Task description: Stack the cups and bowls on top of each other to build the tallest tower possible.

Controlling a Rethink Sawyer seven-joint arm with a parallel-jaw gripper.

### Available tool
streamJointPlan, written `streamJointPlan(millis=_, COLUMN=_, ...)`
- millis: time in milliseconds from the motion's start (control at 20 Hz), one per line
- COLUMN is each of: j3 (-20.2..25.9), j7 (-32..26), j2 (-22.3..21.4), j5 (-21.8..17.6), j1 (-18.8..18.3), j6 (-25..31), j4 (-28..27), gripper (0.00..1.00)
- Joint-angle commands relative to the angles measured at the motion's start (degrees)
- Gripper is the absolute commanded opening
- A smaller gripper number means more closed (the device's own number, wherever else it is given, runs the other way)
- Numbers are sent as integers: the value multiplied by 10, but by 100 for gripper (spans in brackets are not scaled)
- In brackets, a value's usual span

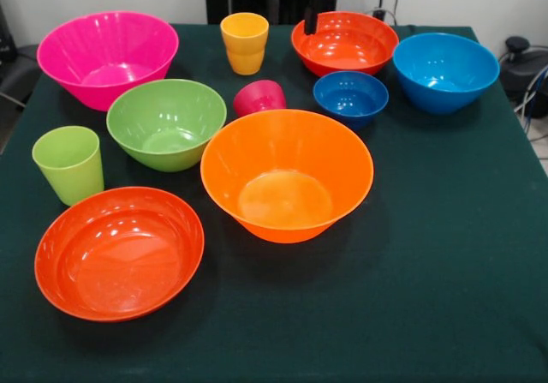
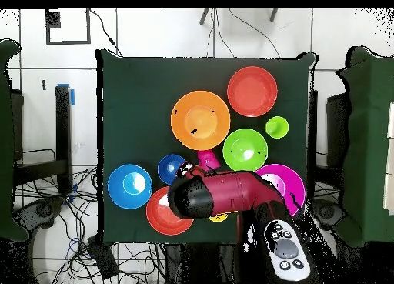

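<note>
Nothing stacked: every bowl and cup sits apart on the green table (image 1: 445, 254). The gripper (image 1: 311, 21) hangs over the far red-orange bowl (image 1: 344, 43); it is empty, but I cannot tell whether it is open or closed.

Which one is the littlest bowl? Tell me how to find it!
Start at the big orange bowl in the middle of the dark green table. Look just behind it, toward the light blue bowl and the red-orange bowl. Nestled between those sits the small dark blue bowl: the darkest blue and smaller than every other bowl.
</note>
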Motion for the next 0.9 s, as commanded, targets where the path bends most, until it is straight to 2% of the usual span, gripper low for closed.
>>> streamJointPlan(millis=50, j3=-21, j7=-43, j2=-22, j5=-55, j1=60, j6=94, j4=2, gripper=100)
streamJointPlan(millis=150, j3=-37, j7=-25, j2=-16, j5=-67, j1=75, j6=92, j4=-7, gripper=100)
streamJointPlan(millis=600, j3=-54, j7=-23, j2=4, j5=-80, j1=86, j6=77, j4=-19, gripper=100)
streamJointPlan(millis=900, j3=-89, j7=-10, j2=10, j5=-104, j1=113, j6=97, j4=-40, gripper=100)
